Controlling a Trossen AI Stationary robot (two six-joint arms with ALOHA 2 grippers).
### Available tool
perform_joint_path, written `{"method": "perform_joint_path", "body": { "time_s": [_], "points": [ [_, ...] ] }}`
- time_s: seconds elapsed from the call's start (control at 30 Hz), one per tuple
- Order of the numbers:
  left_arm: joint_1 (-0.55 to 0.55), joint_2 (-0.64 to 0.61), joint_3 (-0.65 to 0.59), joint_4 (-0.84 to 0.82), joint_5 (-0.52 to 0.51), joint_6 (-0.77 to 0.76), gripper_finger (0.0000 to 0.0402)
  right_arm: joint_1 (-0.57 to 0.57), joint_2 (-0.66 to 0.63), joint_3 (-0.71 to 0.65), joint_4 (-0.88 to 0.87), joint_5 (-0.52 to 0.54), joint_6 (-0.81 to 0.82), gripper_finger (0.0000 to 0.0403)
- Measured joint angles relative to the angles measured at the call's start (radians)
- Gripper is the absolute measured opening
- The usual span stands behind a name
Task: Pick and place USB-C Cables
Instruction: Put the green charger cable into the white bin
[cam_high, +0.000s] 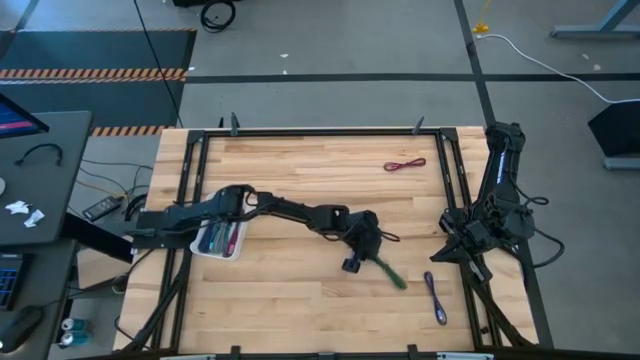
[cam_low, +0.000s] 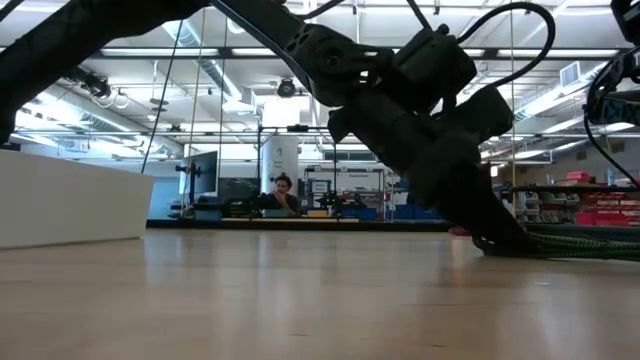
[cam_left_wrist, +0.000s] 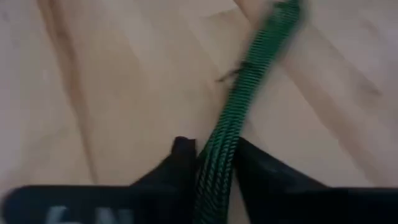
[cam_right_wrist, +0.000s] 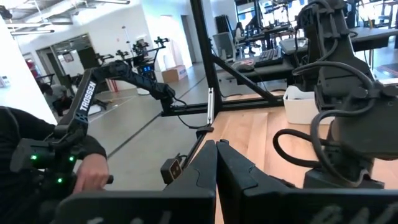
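Note:
My left gripper (cam_high: 366, 254) reaches out to the middle of the table and is shut on a green braided USB-C cable (cam_high: 391, 273), which stretches away from the fingers toward the near right. In the low view the cable (cam_low: 580, 243) runs along the wood ahead of the gripper (cam_low: 480, 225). A maroon cable (cam_high: 405, 165) lies at the far right and a purple one (cam_high: 435, 297) at the near right. Several more cables lie in the white tray (cam_high: 203, 250). My right gripper (cam_right_wrist: 216, 151) is shut and waits at the right edge. My left gripper pinches the green cable at one end (cam_left_wrist: 219, 140), between its two fingers (cam_left_wrist: 181, 157). The fingers slant down from the left and lie along the cable. The rest of the cable (cam_low: 575, 244) lies on the table, running straight away from the fingers.
The white tray sits under the left arm at the table's left. A dark metal frame (cam_high: 320, 131) runs around the tabletop. The right arm (cam_high: 490, 210) stands folded at the right edge. A person's hand (cam_right_wrist: 87, 174) shows on a control handle beyond the table.

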Motion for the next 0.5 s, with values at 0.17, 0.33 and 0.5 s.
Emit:
{"method": "perform_joint_path", "body": {
  "time_s": [0.17, 0.33, 0.5],
  "points": [
    [-0.03, -0.041, -0.004, -0.107, -0.016, -0.078, 0.0023, 0.0, 0.0, 0.0, -0.001, 0.0, 0.0, 0.0005],
    [-0.104, -0.133, -0.011, -0.297, -0.305, -0.107, 0.0031, 0.0, 0.0, 0.0, -0.01, 0.0, -0.001, 0.0005],
    [-0.185, -0.233, -0.007, -0.489, -0.636, -0.274, 0.0024, 0.0, 0.0, 0.0, -0.029, 0.0, -0.002, 0.0005]
  ]
}}
